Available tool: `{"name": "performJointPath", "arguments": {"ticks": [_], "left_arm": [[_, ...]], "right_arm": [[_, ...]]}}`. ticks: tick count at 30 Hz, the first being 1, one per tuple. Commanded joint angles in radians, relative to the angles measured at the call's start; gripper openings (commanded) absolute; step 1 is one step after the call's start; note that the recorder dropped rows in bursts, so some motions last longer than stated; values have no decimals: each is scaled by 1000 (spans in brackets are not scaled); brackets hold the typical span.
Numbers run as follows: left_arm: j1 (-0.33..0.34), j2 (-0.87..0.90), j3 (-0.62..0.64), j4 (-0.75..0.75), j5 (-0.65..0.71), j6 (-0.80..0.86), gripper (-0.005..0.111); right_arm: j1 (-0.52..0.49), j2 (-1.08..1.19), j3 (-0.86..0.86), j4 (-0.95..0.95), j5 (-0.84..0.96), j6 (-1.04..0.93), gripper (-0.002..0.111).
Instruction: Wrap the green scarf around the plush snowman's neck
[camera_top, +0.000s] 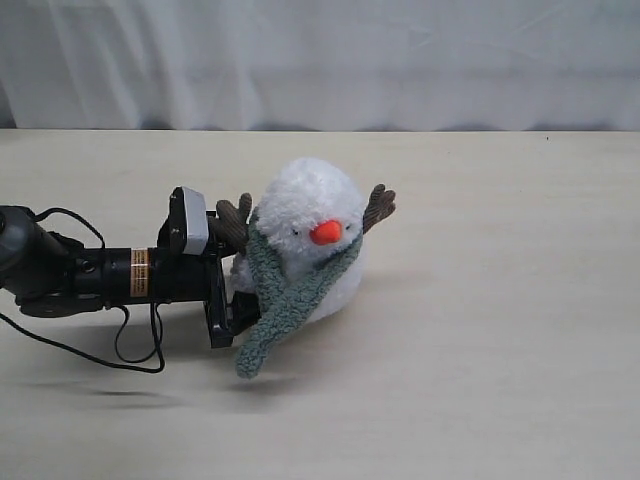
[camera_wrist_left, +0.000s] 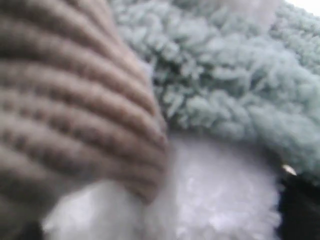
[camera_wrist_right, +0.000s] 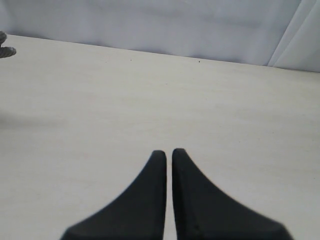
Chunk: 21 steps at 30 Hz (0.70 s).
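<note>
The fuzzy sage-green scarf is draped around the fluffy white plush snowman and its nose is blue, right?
Not quite: the fuzzy sage-green scarf is draped around the fluffy white plush snowman, but its cone nose is orange-red, not blue. The exterior view shows it.

**Mia:** What is the plush snowman (camera_top: 305, 205) made of?

**Ben:** Fluffy white fur, soft and shaggy. Its nose (camera_top: 326, 233) looks smoother.

**Mia:** And the green scarf (camera_top: 290, 305)?

**Ben:** Fuzzy fleece with little curls, like lamb's wool. It is dull, not shiny.

**Mia:** The twig arms (camera_wrist_left: 75, 100)?

**Ben:** Brown knitted cloth with fat ribs.

**Mia:** And the surface (camera_top: 480, 350)?

**Ben:** Pale, smooth and matt, with thin streaks like wood.

**Mia:** The right fingers (camera_wrist_right: 145, 205)?

**Ben:** Black, smooth and matt, like plastic. The curtain (camera_top: 400, 60) is thin white cloth.
</note>
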Motion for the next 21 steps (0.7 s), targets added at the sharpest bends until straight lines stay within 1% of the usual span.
{"name": "performJointPath", "arguments": {"ticks": [1, 2, 4, 5, 6, 11, 13, 18, 21], "left_arm": [[3, -3, -4, -15, -24, -7, 92], [16, -3, -4, -15, -24, -7, 98], [33, -3, -4, -5, -24, -7, 101], [43, -3, -4, 8, -24, -7, 101], [62, -3, -4, 57, -24, -7, 101], [115, -5, -4, 276, -24, -7, 101], [132, -5, -4, 312, -24, -7, 101], [201, -5, -4, 317, -24, -11, 101], [254, -5, -4, 269, -24, -76, 101]], "right_arm": [[-6, -4, 2, -6, -12, 2, 4], [-6, -4, 2, -6, -12, 2, 4], [-6, -4, 2, -6, -12, 2, 4], [-6, -4, 2, -6, -12, 2, 4], [-6, -4, 2, -6, -12, 2, 4], [-6, -4, 2, -6, -12, 2, 4], [-6, -4, 2, -6, -12, 2, 4], [-6, -4, 2, -6, -12, 2, 4], [-6, -4, 2, -6, -12, 2, 4]]}}
